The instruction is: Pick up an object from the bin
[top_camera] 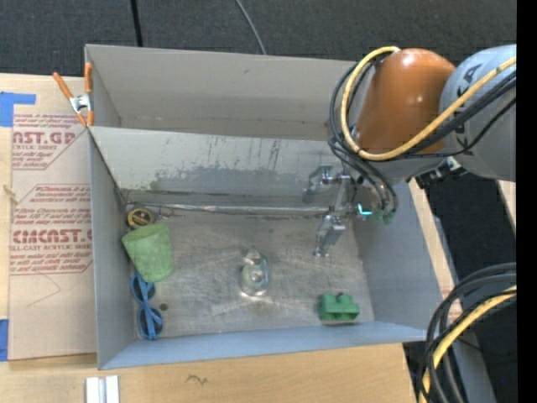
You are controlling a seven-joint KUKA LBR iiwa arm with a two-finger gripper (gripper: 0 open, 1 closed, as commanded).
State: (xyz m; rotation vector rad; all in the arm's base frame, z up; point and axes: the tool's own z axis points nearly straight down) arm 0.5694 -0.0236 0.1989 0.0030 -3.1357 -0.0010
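Bin (394, 313): you have five loose things on its floor.
Left wall: the cup (149, 253) lies beside it, with the small ring (139, 218) just behind the cup and the looped piece (147, 305) just in front, toward the front left corner.
Middle: the small knob (253, 275) sits alone, well apart from the cup.
Front right: the block (337, 307) lies near the front wall, right of the knob.
Jaws: you'll find them right of centre, behind the block and apart from it.

Arm (495, 107) in from the right, orange-capped wrist (407, 99) high, end effector (326, 206) low, fingers (330, 235) apart, empty.
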